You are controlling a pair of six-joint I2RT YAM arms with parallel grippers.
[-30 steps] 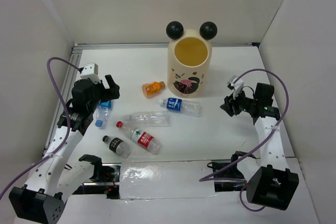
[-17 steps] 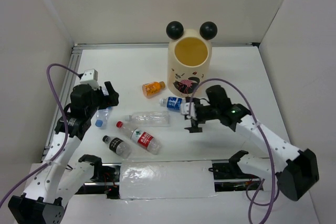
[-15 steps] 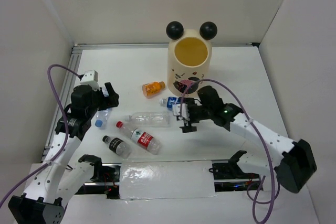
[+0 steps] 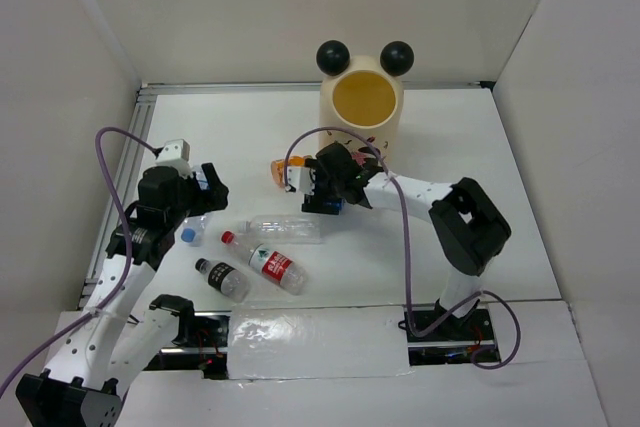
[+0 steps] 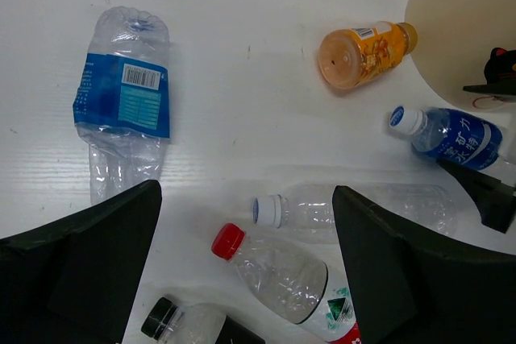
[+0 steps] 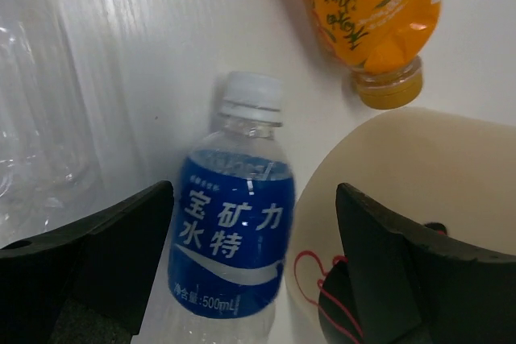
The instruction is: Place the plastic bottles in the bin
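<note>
In about a sec the right arm had swung from the far right of the counter (image 4: 450,147) clear across to the front-left of the bin (image 4: 385,137). The right tool (image 6: 242,279) now sat low over the dark-blue-label bottle (image 6: 234,239), fingers spread wide, one on each side of it and gripping nothing. That bottle lay flat, cap pointing away from the wrist cam, its body just beside the bin's wall. The orange bottle (image 4: 280,169) lay a bit beyond it, also near the bin.

The left arm had hardly shifted, maybe sagged a touch. The left tool (image 5: 242,279) hung open and empty above the left side of the spread. The light-blue-label bottle (image 5: 121,102) lay below it, off toward its left finger, w/ no contact that I could see.

So nothing had gone in yet. All six bottles were on the counter, incl. the clear one (image 4: 285,227), the red-label one (image 4: 270,262) and the black-cap one (image 4: 220,277) in a loose cluster near the middle. The bin stood upright at the back, and I saw no bottle in its mouth from above.

My read: the right arm's reach was done and a grasp on the dark-blue bottle was next. The bin wall was so close to one finger that closing could nudge the bin or pinch the bottle off-centre. It looked light and round, so likely to roll.
</note>
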